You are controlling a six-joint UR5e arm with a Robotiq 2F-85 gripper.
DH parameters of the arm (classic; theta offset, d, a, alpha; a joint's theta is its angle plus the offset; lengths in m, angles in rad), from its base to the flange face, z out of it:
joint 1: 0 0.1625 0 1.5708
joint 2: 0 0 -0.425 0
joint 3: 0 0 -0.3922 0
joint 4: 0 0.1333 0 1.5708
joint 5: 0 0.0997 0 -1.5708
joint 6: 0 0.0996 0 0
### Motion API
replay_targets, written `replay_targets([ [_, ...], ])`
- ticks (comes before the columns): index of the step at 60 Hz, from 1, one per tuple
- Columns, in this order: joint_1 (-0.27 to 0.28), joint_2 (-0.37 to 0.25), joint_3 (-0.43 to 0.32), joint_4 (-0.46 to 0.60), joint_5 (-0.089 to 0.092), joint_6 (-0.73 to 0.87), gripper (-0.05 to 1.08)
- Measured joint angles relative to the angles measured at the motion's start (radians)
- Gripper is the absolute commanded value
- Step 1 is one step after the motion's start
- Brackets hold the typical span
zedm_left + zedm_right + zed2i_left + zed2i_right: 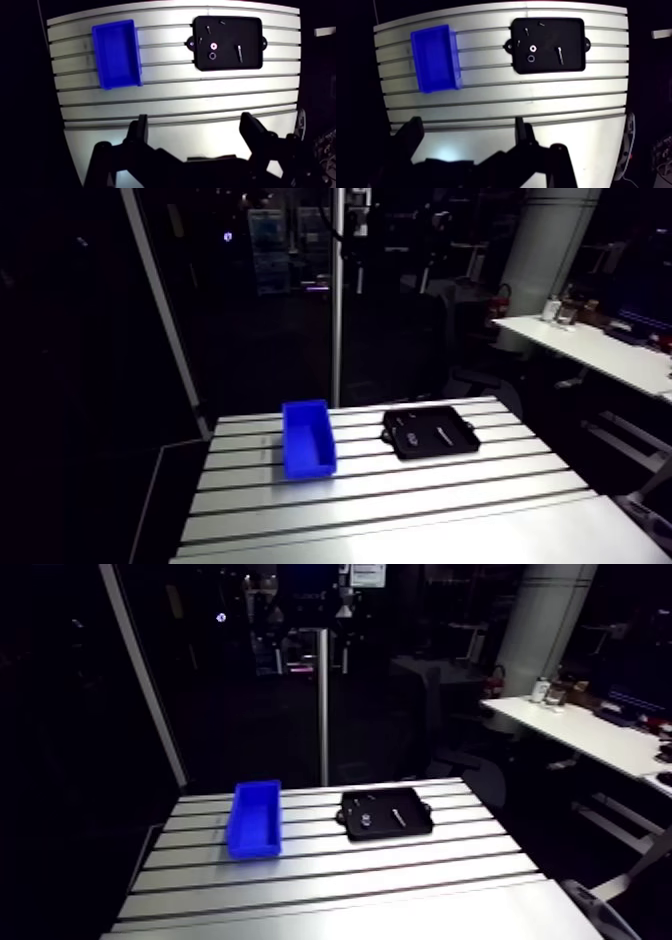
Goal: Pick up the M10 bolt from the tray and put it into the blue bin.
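Slotted aluminium counter (330, 899) fills the near part of the arm view, its grooves running across. Farther back on it stands the blue bin (255, 822), open side up, and beside it, a little apart, the flat black tray (388, 835). The M10 bolt (398, 817) shows as a thin pale sliver in the tray's half away from the bin. Nearest in the wrist view is the pincer (195, 125), which gapes wide, with only bare counter showing in the gap. Well ahead of it, several grooves away, the bolt lies flat on the tray floor, its long axis pointing almost straight away from the pincer and crossing the grooves; which end carries the head I cannot tell. A washer (213, 46) and a nut (211, 55) lie in the tray on the bolt's bin side.
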Motion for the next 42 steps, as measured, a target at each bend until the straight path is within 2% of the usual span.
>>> replay_targets([
  [42,-0.008,0.008,-0.008,-0.002,-0.009,0.005,0.01],
])
